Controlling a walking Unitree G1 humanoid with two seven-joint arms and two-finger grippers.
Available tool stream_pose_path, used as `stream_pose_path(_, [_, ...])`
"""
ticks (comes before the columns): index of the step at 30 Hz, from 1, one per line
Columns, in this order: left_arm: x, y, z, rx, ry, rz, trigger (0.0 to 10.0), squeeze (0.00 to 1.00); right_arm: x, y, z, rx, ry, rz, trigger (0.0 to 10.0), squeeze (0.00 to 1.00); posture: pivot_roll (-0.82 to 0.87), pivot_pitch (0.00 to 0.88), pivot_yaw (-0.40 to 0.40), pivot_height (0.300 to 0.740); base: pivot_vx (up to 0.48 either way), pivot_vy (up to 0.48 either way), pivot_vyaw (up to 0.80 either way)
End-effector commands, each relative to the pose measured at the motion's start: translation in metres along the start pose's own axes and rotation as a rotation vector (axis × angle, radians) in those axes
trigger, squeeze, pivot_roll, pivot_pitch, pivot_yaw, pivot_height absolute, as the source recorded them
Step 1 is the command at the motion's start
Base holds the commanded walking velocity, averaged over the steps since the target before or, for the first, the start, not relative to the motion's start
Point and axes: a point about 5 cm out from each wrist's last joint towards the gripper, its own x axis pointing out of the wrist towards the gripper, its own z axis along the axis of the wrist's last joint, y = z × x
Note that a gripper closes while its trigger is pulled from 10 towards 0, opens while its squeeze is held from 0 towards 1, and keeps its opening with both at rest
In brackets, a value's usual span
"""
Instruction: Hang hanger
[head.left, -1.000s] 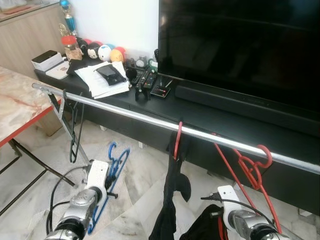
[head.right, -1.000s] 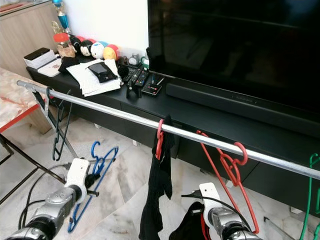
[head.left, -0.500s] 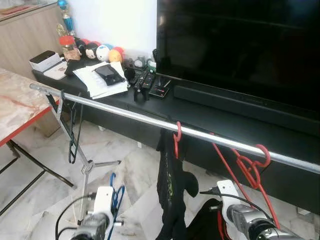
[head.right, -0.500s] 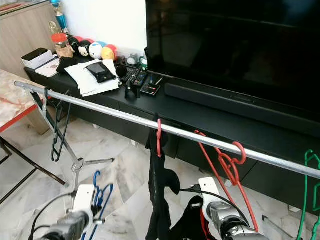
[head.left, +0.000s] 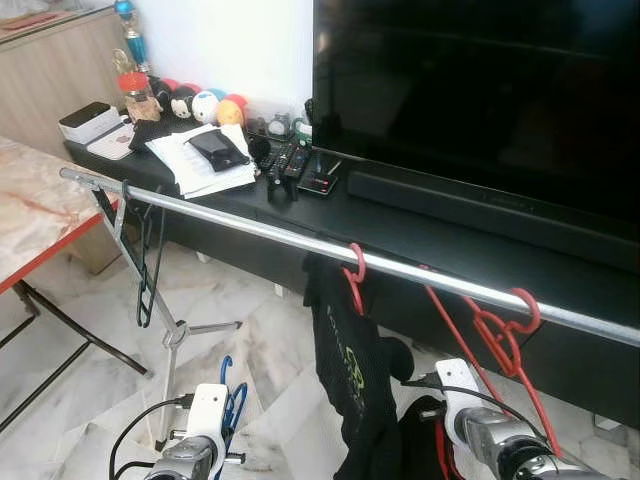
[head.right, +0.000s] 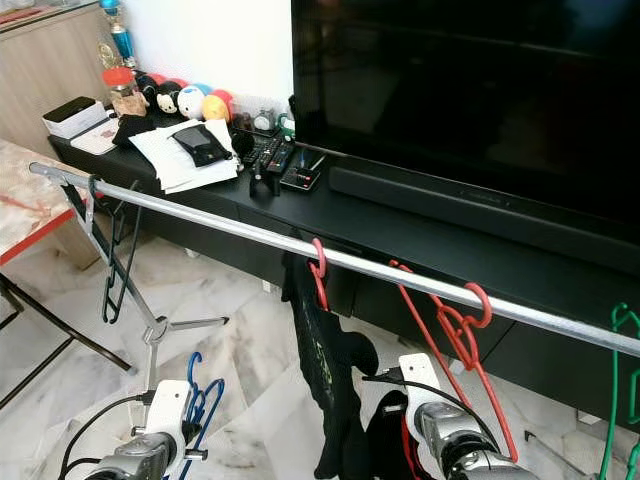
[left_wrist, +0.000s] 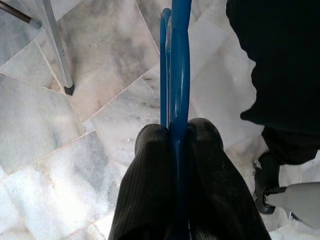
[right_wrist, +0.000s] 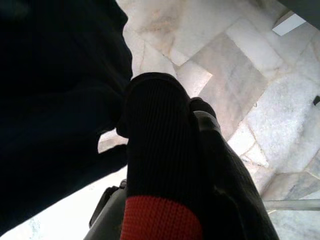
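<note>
Blue hanger low over floor, edge-on, pinched in left gripper, below rail

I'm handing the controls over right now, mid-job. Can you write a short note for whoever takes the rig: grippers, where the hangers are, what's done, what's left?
Left gripper: shut on the blue hanger, held low over the marble floor, below the rail.
Right gripper: fingers closed, low beside the black garment; what it grips, if anything, is hidden.
On the rail: a black hanger near the left end, a red hanger carrying the black garment, and a bare red hanger further right.
Done: those hangers are hooked on.
Left: raise the blue hanger and hook it over a free stretch of rail.
</note>
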Motion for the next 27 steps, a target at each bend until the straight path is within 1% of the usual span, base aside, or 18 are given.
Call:
stream_pose_path(1, [0.0004, 0.001, 0.0052, 0.001, -0.018, 0.012, 10.0, 0.0, -0.0012, -0.0018, 0.0086, 0.009, -0.03, -0.006, 10.0, 0.0, -0.12, 0.0, 0.004, 0.74, 0.0, 0.0, 0.0])
stream_pose_path(4, [-0.0002, 0.0035, 0.0017, 0.01, -0.012, 0.011, 10.0, 0.0, -0.0012, -0.0018, 0.0087, 0.011, -0.033, -0.006, 10.0, 0.0, -0.12, 0.0, 0.004, 0.74, 0.0, 0.0, 0.0])
stream_pose_path(8, [-0.0003, 0.0044, 0.0021, 0.011, -0.014, 0.007, 10.0, 0.0, -0.0013, -0.0019, 0.0092, 0.006, -0.03, -0.007, 10.0, 0.0, -0.12, 0.0, 0.007, 0.74, -0.255, 0.0, 0.0])
stream_pose_path(27, [-0.0003, 0.0051, 0.003, 0.021, -0.009, -0.008, 10.0, 0.0, -0.0015, -0.002, 0.0105, 0.005, -0.033, -0.005, 10.0, 0.0, -0.13, 0.0, 0.013, 0.74, -0.343, 0.0, 0.0])
